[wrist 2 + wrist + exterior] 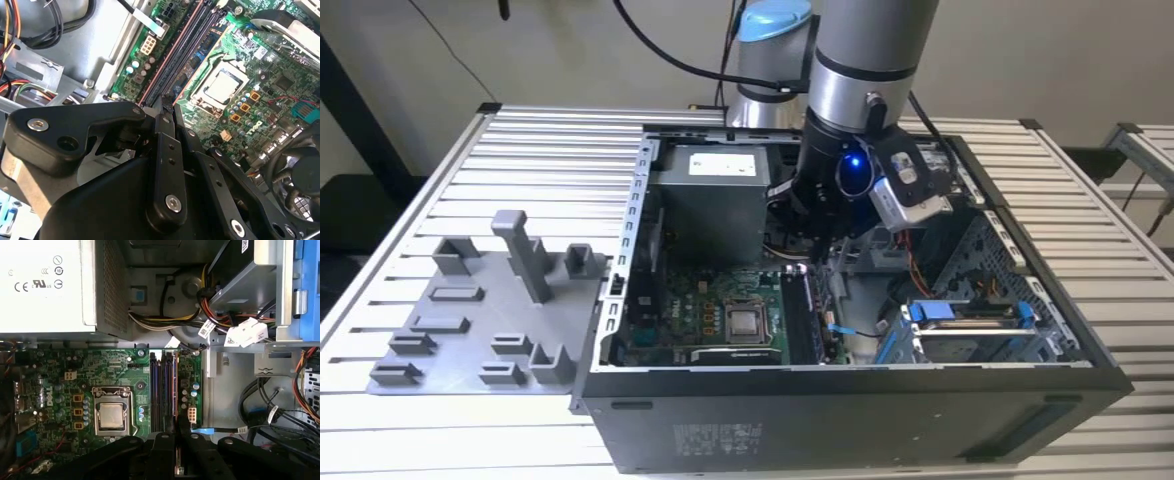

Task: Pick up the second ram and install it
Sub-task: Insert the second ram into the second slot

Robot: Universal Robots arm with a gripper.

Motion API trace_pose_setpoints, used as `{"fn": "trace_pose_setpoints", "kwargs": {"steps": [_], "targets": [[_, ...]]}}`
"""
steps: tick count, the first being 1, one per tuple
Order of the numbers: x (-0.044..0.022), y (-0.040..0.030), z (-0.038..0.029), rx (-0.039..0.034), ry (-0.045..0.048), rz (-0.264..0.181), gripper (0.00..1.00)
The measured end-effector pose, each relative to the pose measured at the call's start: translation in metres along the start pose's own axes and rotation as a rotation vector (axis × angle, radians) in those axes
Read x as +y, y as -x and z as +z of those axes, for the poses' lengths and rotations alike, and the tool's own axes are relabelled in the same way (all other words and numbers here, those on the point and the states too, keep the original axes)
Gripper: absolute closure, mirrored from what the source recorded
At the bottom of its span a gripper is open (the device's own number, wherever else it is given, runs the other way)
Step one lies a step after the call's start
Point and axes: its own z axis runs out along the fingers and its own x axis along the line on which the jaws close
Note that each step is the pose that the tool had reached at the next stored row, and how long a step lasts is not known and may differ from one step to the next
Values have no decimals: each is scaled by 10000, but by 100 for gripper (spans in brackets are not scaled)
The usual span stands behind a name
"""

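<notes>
black gripper (167, 107) linkage sits closest to my second wrist view, its fingers pressed together on the thin edge of the second ram (178, 467), a slim stick i see edge-on between them in the first wrist view. just beyond the tips lie the long dark memory slots (163, 390) of the green motherboard (90, 375), with the square silver processor (111, 416) beside them. farther off, near the open black computer case's (854, 410) back edge, sits the grey metal power supply (710, 195).
</notes>
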Motion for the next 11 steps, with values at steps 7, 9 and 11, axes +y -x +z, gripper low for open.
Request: {"fn": "trace_pose_setpoints", "kwargs": {"steps": [7,9,11], "targets": [[-2,-43,54,0,1,0,86],[-3,-74,75,0,-1,-1,86],[-5,-92,97,0,-1,0,86]]}}
